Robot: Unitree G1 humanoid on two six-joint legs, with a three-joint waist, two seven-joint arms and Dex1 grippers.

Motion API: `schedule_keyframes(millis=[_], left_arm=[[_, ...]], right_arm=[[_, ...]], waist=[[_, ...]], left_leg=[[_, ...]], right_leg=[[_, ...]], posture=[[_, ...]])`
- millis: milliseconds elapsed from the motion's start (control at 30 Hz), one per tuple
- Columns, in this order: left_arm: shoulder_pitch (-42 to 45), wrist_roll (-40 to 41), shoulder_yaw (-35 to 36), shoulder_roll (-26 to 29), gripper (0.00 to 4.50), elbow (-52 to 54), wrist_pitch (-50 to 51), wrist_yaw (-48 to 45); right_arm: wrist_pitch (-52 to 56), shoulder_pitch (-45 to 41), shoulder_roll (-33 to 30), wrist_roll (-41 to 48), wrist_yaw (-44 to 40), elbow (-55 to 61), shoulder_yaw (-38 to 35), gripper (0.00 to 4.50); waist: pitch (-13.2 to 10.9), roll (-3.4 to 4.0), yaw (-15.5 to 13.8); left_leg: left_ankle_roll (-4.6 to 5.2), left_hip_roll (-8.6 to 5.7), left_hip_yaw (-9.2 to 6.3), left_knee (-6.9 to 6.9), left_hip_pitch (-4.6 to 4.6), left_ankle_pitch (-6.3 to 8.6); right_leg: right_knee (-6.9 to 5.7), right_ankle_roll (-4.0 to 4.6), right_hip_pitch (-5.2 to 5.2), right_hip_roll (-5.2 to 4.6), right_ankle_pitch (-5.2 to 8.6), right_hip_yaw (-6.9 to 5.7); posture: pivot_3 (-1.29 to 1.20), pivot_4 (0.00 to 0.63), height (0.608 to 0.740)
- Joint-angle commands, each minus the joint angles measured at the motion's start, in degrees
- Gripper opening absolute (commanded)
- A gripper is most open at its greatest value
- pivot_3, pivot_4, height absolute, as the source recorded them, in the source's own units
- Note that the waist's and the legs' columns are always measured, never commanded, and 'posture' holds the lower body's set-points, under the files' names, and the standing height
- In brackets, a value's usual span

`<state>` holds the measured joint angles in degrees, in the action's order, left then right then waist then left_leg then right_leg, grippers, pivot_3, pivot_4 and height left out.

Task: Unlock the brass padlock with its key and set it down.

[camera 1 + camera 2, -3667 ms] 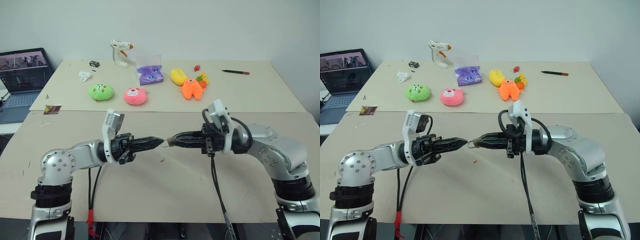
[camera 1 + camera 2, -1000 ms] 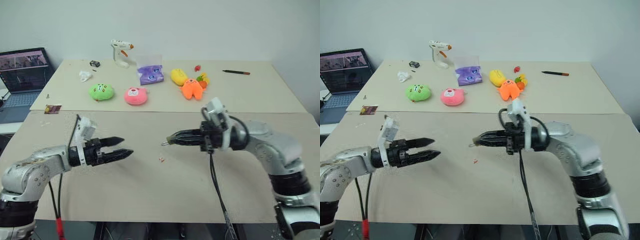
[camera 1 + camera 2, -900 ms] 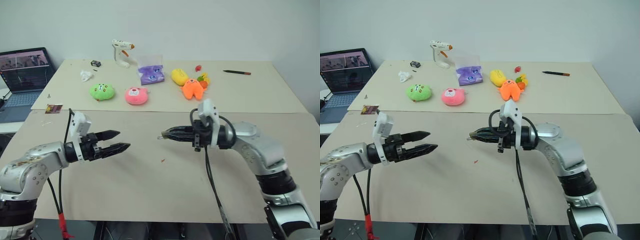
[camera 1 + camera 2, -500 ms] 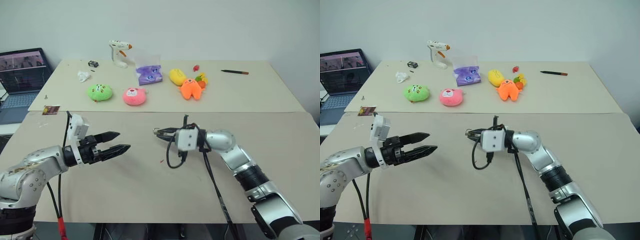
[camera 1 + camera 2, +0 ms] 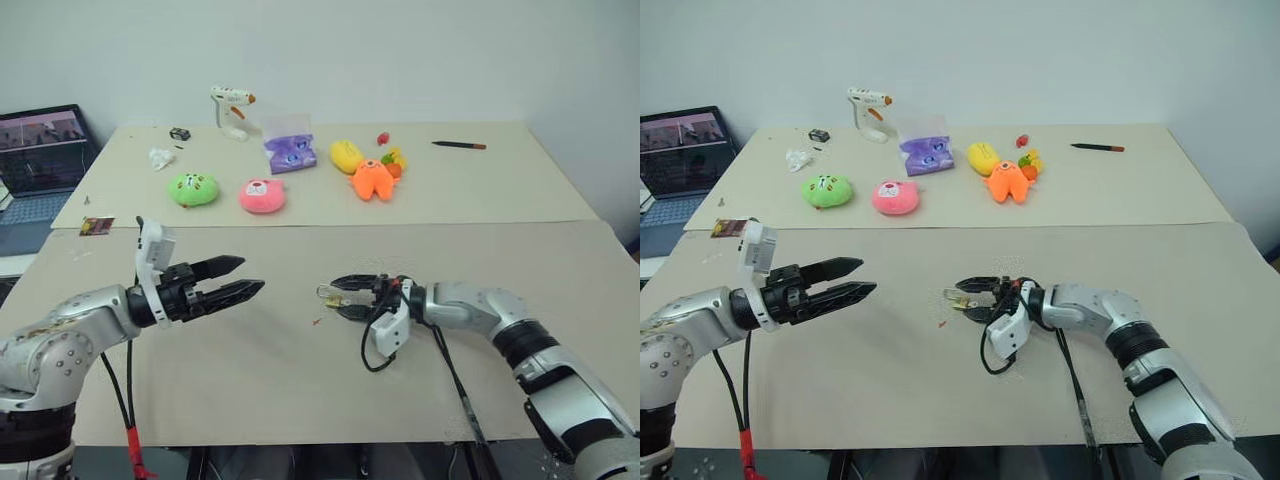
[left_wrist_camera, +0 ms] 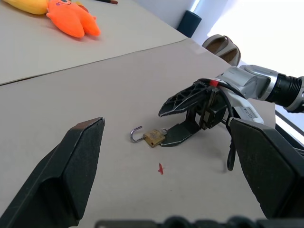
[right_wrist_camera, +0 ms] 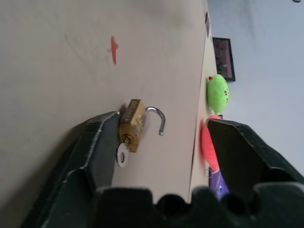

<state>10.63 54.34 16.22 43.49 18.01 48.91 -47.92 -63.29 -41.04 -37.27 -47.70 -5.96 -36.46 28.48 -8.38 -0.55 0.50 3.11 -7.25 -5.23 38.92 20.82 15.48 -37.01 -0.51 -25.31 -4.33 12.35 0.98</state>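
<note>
The brass padlock [image 7: 132, 124] lies on the table with its silvery shackle [image 7: 159, 118] swung open. The key [image 7: 122, 154] sticks out of its bottom end. My right gripper [image 5: 345, 297] rests low over the table, open, with the padlock [image 5: 329, 295] between its fingertips and lying against one finger [image 7: 102, 137]. My left gripper [image 5: 250, 275] hovers open and empty, well to the left of the padlock [image 6: 153, 137], pointing toward it.
A small red speck [image 5: 316, 322] lies just in front of the padlock. On the far table sit a green plush [image 5: 192, 188], a pink plush [image 5: 262, 195], an orange plush [image 5: 372, 178], a purple pouch [image 5: 288, 152], a glue gun [image 5: 228, 105] and a pen [image 5: 458, 145]. A laptop [image 5: 40, 150] stands far left.
My right gripper sank to the table, rolled over and opened, and the padlock now lies on the table between its fingers. The left gripper stayed open and barely moved.
</note>
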Motion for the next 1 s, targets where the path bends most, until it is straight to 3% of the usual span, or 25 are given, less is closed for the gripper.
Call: schedule_keyframes(millis=[33, 233, 300, 333, 400, 433, 500, 567, 667, 800, 1000], left_arm=[[0.9, -0.9, -1.1, -0.7, 4.50, -0.5, -1.6, -1.2], [1.1, -3.6, -3.0, -1.2, 4.50, -1.4, -3.4, -2.7], [1.1, -5.3, -3.7, -0.9, 4.50, -1.8, -4.7, -3.2], [1.1, -6.4, -4.2, -0.7, 4.50, -2.0, -5.4, -3.2], [0.3, -9.6, -5.1, 0.3, 4.50, -1.3, -8.0, -4.1], [0.0, -10.5, -5.3, 0.7, 4.50, -1.1, -8.9, -4.6], [-1.0, -16.1, -5.7, 1.3, 4.50, -0.4, -14.3, -3.8], [-1.6, -20.9, -5.9, 1.7, 4.50, -0.9, -20.0, -3.9], [-1.8, -22.0, -5.0, 1.7, 4.50, -2.0, -22.6, -5.1], [-1.8, -20.7, -4.1, 2.0, 4.50, -1.7, -21.1, -5.5], [2.0, -22.2, -4.3, 1.6, 4.50, -4.5, -21.1, -3.7]], right_arm=[[-3.1, -1.1, -7.6, -2.1, 3.9, -2.4, -2.0, 4.45], [-4.1, -1.4, -13.6, 0.6, 4.8, -3.8, -3.6, 4.45], [-1.2, -1.8, -13.3, 9.1, -2.8, -8.1, -4.4, 4.45], [3.3, -0.7, -12.0, 19.5, -13.0, -9.4, -5.0, 4.45], [34.2, 5.4, -9.9, 52.2, -40.5, 3.8, -9.8, 4.45], [45.5, 7.2, -9.7, 61.7, -48.2, 9.4, -11.7, 4.45], [71.7, 10.3, -14.7, 82.3, -57.6, 25.5, -14.4, 4.45], [85.4, 12.6, -17.7, 93.5, -59.6, 36.2, -17.7, 4.45], [94.6, 14.2, -17.7, 100.3, -55.4, 44.1, -22.5, 4.45], [97.9, 17.8, -18.6, 98.3, -54.7, 51.3, -24.3, 4.45], [99.4, 18.5, -16.9, 96.1, -53.9, 51.3, -26.7, 4.45]], waist=[[0.0, 0.00, -0.3], [0.0, -0.08, 0.5], [-0.1, -0.13, 0.9], [-0.1, -0.17, 1.0], [-0.2, -0.37, 1.4], [-0.2, -0.36, 1.4], [-0.3, -0.24, 1.4], [-0.5, 0.10, 0.8], [-0.5, 0.13, 0.2], [-0.5, 0.12, -0.8], [-0.5, 0.12, -1.4]], left_leg=[[0.00, -0.02, 0.00, -0.02, -0.08, 0.00], [0.01, 0.08, 0.01, -0.10, -0.24, 0.01], [-0.01, 0.18, 0.24, -0.18, -0.27, 0.01], [-0.01, 0.23, 0.36, -0.21, -0.33, 0.01], [0.03, 0.33, 0.52, -0.24, -0.46, 0.02], [0.15, 0.65, 0.53, -0.22, -0.62, 0.10], [0.69, 0.93, 0.55, -0.15, -0.65, 0.49], [0.82, 0.93, 0.59, -0.10, -0.56, 0.70], [0.66, 1.07, 0.61, -0.11, -0.56, 1.12], [0.61, 1.14, 0.63, -0.10, -0.46, 1.30], [0.38, 1.07, 0.78, 0.38, 0.37, 1.18]], right_leg=[[0.00, 0.00, 0.09, -0.02, 0.00, -0.01], [0.09, 0.05, 0.25, -0.04, 0.04, 0.15], [0.08, 0.08, 0.20, -0.04, 0.05, 0.41], [0.08, 0.08, 0.23, -0.01, 0.05, 0.56], [0.23, 0.08, 0.39, 0.02, 0.05, 0.75], [0.56, 0.08, 0.83, 0.16, 0.05, 0.67], [0.92, 0.11, 1.06, 0.36, -0.07, 0.58], [0.93, 0.09, 0.93, 0.35, -0.09, 0.63], [0.94, 0.13, 0.74, 0.49, -0.06, 0.62], [0.97, 0.14, 0.60, 0.56, -0.05, 0.59], [0.92, 0.03, -0.05, 0.49, -0.12, 0.59]], posture=[[0.00, 0.150, 0.740], [0.00, 0.150, 0.740], [0.00, 0.150, 0.740], [0.00, 0.150, 0.740], [0.00, 0.150, 0.740], [0.00, 0.150, 0.740], [0.00, 0.150, 0.740], [0.00, 0.150, 0.740], [0.00, 0.150, 0.740], [0.00, 0.150, 0.740], [0.00, 0.150, 0.740]])
